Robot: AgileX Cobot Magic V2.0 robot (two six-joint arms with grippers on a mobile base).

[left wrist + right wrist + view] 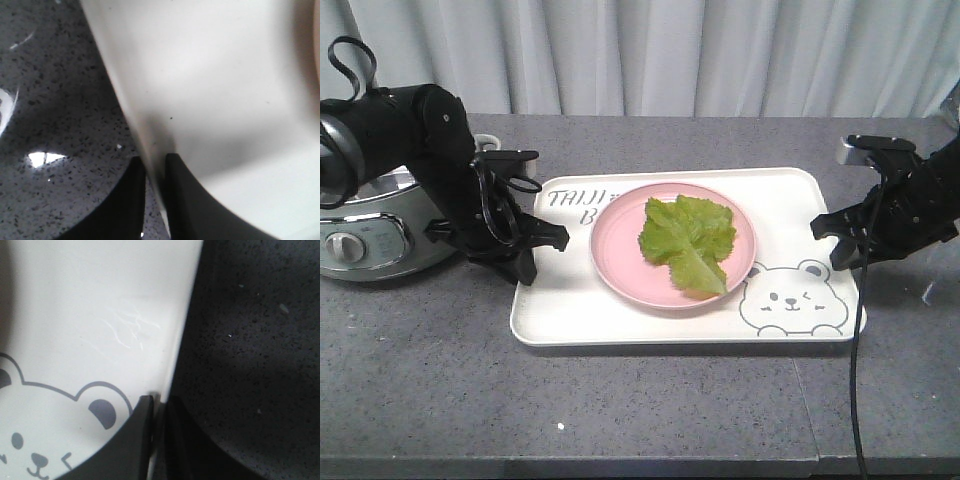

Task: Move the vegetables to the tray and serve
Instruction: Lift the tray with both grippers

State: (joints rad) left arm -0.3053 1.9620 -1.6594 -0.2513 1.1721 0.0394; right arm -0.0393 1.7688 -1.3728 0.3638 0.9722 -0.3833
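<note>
The left end effector (526,266) has its two fingers pressed close on the tray (620,322), one inside the rim and one outside; its wrist view shows the cream lip caught in the narrow gap between them. The right end effector (844,256) pinches the opposite rim the same way, with the bear drawing (792,298) just inboard of its inner finger. Gripping both short sides probably serves to share the load and keep the tray level for serving. The lettuce (688,240) lies between the two end effectors, well apart from either, flat on a pink plate (620,255) that sits on the tray, so the transfer looks done. The tray appears to be just lifting off the bench (620,410). Behind the left end effector stands a grey cooker (370,235), which a careless lift could clip
</note>
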